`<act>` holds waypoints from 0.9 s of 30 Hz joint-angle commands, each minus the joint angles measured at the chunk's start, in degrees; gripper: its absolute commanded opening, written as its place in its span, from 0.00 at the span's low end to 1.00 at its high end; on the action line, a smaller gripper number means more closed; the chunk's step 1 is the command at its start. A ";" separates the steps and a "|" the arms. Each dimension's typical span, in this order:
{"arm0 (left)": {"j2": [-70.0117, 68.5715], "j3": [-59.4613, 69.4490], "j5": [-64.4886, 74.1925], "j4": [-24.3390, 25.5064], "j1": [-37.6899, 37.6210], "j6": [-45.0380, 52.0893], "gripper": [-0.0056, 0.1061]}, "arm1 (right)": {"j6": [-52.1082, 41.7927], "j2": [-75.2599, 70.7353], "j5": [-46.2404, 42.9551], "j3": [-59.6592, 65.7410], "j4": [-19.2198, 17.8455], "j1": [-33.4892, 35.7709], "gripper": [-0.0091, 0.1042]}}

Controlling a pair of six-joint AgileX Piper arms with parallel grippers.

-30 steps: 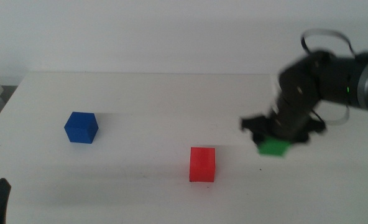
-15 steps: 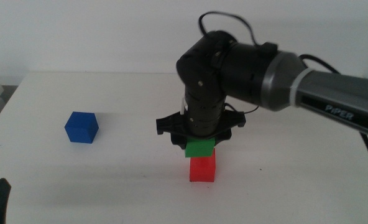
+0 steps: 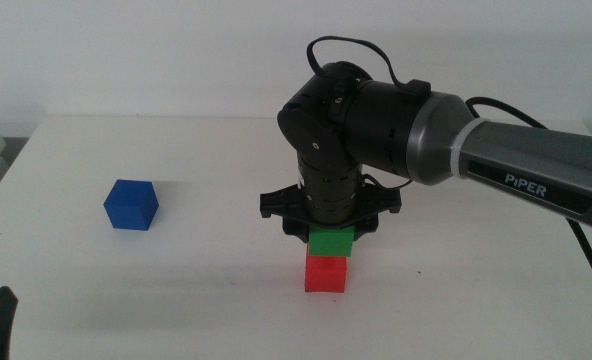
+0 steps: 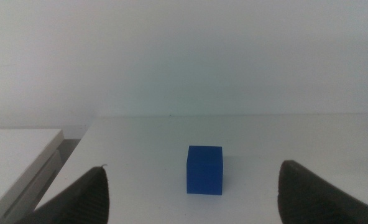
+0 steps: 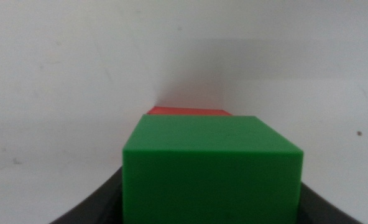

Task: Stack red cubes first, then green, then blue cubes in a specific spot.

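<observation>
One green (image 3: 330, 241) atop one red (image 3: 326, 273); one blue (image 3: 130, 204) apart.

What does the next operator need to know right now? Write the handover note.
Right gripper: shut on the green cube, which sits on or just above the red cube near the table's middle; contact unclear.
Left gripper: open, waiting at the table's near left edge, facing the blue cube.
Blue cube: alone on the left of the table.
Done: red placed, green brought over it.
Left: release green, then stack blue on top.
</observation>
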 commanded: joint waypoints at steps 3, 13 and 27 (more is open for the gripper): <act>-0.23 0.04 -0.80 -0.11 0.15 -0.02 0.86 | 1.84 0.57 1.04 -0.45 -1.56 -0.02 0.09; -0.23 0.04 -0.80 -0.11 0.15 -0.02 0.86 | 2.98 0.90 -0.62 -0.45 -1.56 0.66 0.09; -0.23 0.04 -0.80 -0.11 0.15 -0.02 0.86 | 2.35 2.31 -0.50 -0.45 -1.19 0.66 0.57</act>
